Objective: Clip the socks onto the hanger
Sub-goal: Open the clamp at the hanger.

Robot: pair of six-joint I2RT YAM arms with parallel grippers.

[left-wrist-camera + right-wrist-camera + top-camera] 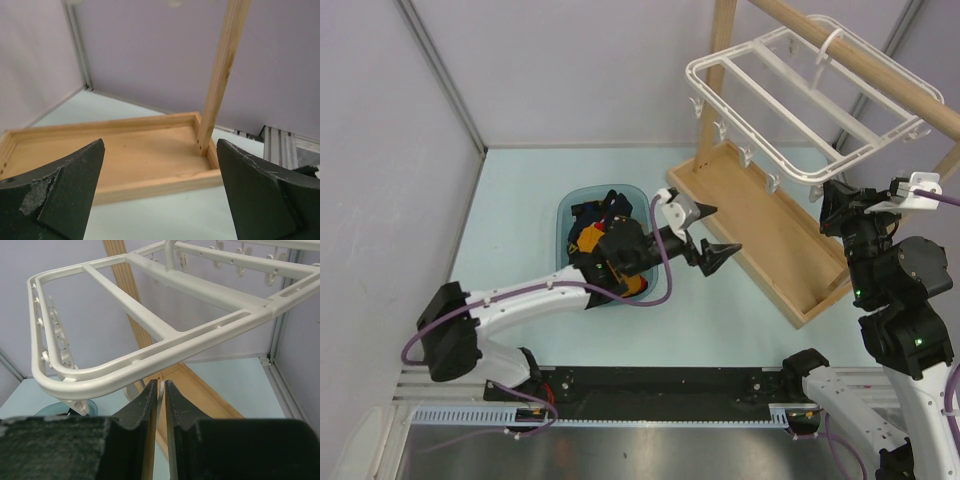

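Mustard-yellow socks (588, 239) lie in a teal basket (566, 215), mixed with navy and red ones. The white hanger (790, 62) hangs by its hook from the wooden rod. My left gripper (712, 252) is open and empty, just right of the basket, high over the table and facing the rack's tray; in the left wrist view (161, 150) nothing lies between its fingers. My right gripper (828, 197) is at the hanger's near right corner. In the right wrist view (161, 384) it sits just under the frame (150, 357), closed on a thin white clip.
The wooden rack has a shallow tray base (760, 235) and upright posts (222, 75) carrying the round rod (880, 70). Several more clips (748, 155) dangle along the hanger's near edge. Grey walls close in the left and back.
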